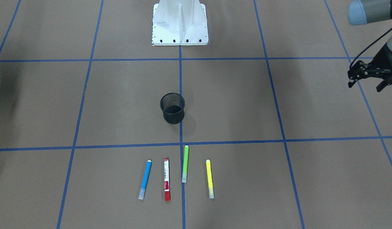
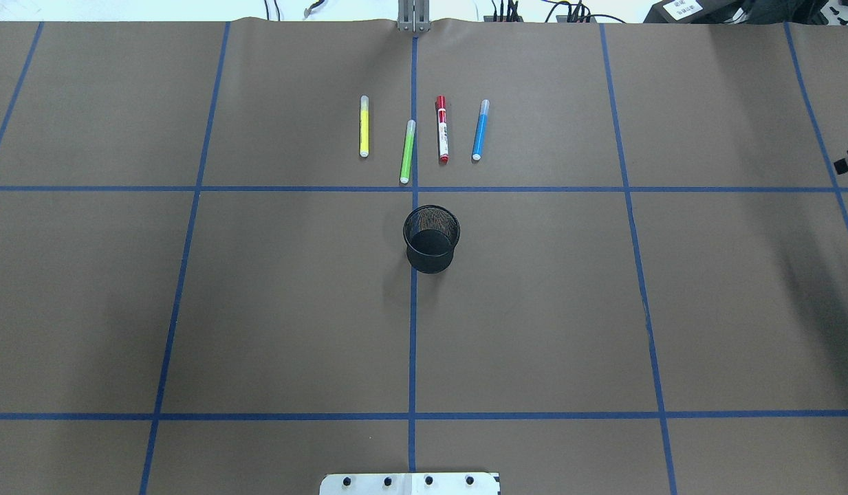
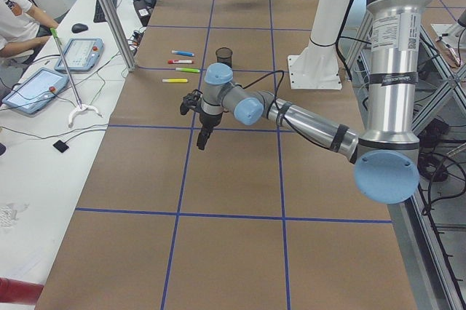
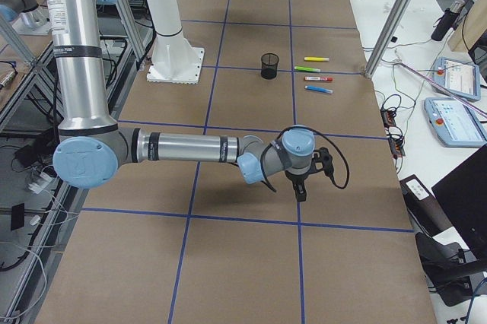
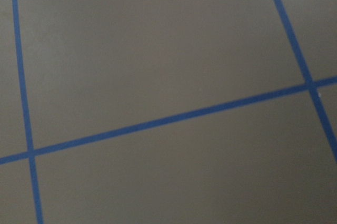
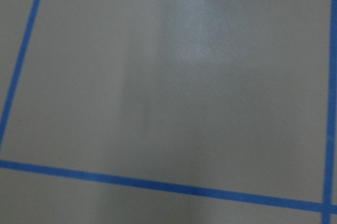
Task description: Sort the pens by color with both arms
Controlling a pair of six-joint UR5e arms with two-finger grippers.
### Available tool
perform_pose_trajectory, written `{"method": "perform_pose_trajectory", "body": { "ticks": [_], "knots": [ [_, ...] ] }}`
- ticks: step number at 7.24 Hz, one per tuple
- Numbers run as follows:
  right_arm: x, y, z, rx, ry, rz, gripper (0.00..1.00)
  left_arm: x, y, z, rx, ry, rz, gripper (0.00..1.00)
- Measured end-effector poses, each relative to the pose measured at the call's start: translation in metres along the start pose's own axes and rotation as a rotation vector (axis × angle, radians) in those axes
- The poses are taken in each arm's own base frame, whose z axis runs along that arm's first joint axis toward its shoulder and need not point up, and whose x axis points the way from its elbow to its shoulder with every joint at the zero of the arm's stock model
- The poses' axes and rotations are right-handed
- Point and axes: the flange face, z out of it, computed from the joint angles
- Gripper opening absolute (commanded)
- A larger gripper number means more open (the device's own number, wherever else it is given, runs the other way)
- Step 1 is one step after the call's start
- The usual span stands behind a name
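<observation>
I see blue pen, red-capped pen, green pen and yellow pen in a row just beyond the mesh cup. Left gripper fingers spread, well apart from cup. Right gripper open too.

Blue pen, green pen, yellow pen: each w/ pale frosted cap. Red-white pen: white barrel, red cap + end. Cup black mesh. Table brown, blue tape grid. Left arm silver-grey, pale blue caps; left gripper black.

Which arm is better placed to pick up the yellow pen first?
Probably left: the yellow pen ends the row on the robot's left side, where the left gripper hangs open; the right gripper is across the table.
</observation>
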Motion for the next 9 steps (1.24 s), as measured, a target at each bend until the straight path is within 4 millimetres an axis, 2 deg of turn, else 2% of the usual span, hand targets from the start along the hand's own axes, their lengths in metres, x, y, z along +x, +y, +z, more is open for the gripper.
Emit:
{"method": "perform_pose_trajectory", "body": {
  "ticks": [1,2,3,4,6,9],
  "knots": [
    [0.030,0.017,-0.008,-0.034,0.000,-0.028,0.99,-0.035,0.010,0.003,-0.040,0.009,-0.018,1.00],
    [0.047,0.025,-0.018,-0.067,0.001,-0.042,0.99,-0.065,0.018,-0.002,-0.058,0.005,-0.033,1.00],
    [0.053,0.028,-0.022,-0.090,0.001,-0.047,0.99,-0.087,0.024,-0.011,-0.070,-0.002,-0.032,1.00],
    [0.055,0.028,-0.025,-0.099,0.001,-0.051,0.99,-0.100,0.028,-0.016,-0.079,-0.007,-0.030,1.00],
    [0.055,0.026,-0.027,-0.101,0.004,-0.051,0.99,-0.107,0.029,-0.021,-0.082,-0.017,-0.028,1.00],
    [0.054,0.025,-0.028,-0.099,0.004,-0.046,0.99,-0.104,0.028,-0.025,-0.074,-0.014,-0.026,1.00]
  ]
}}
